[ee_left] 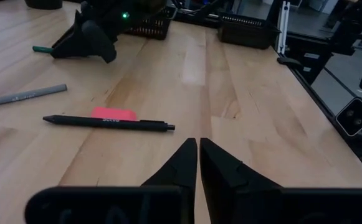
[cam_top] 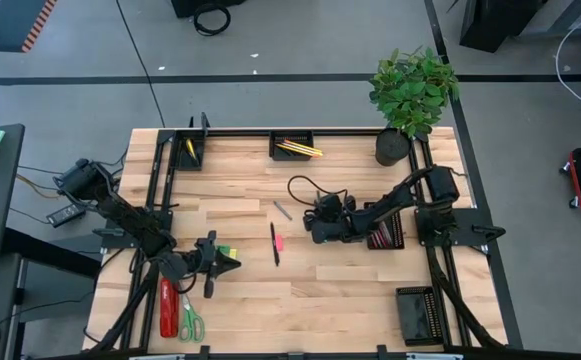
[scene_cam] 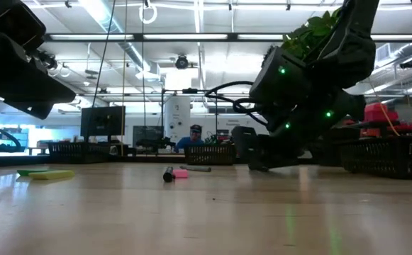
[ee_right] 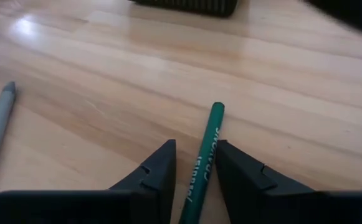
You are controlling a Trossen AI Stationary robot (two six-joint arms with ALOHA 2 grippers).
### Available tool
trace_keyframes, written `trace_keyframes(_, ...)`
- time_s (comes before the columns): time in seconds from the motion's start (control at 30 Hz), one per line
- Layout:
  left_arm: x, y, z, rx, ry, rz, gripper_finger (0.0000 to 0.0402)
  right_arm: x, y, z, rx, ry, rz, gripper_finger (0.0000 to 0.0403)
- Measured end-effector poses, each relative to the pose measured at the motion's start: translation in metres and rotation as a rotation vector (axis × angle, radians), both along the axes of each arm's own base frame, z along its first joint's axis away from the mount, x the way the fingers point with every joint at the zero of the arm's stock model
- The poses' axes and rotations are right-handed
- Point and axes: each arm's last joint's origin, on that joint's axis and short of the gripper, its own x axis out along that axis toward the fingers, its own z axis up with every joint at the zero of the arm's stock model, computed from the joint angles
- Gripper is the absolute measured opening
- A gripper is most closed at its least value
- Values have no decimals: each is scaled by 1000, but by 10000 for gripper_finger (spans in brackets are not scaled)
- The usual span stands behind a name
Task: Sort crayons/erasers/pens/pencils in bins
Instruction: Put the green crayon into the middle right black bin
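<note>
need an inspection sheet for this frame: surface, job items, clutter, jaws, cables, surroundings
Surface: wooden table, a few items in the middle.
Job's things: black pen touching pink eraser; grey pen loose; yellow pencils in back bin; green crayon between the right jaws.
Clutter: red stapler and scissors at the near-left corner; potted plant at the back right.
Grippers: left gripper jaws shut, empty; right gripper jaws astride the crayon, grip unclear.
Cables: black cable looping behind the right gripper.
Surroundings: a person seated beyond the table.
</note>
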Motion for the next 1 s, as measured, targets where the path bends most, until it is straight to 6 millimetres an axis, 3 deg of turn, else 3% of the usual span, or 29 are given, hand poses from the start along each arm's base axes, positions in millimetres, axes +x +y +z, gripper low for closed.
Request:
trace_keyframes(0.27, 0, 1, -1, 10, 6, 9, 22, -2, 12, 8, -7, 27, 73, 35)
trace_keyframes(0.47, -1, 1, -3, 8, 21, 14, 25, -5, 30, 12, -8, 36, 140, 29)
trace_keyframes(0.67, -1, 1, -3, 8, 26, 15, 29, -12, 53, 56, -2, -20, 253, 38)
trace_keyframes(0.8, -1, 2, -5, 13, 38, 18, 26, -36, 74, 95, 13, -25, 343, 39)
trace_keyframes(1.0, -1, 2, -5, -7, 38, 24, 26, -100, 80, 132, 81, 39, 273, 40)
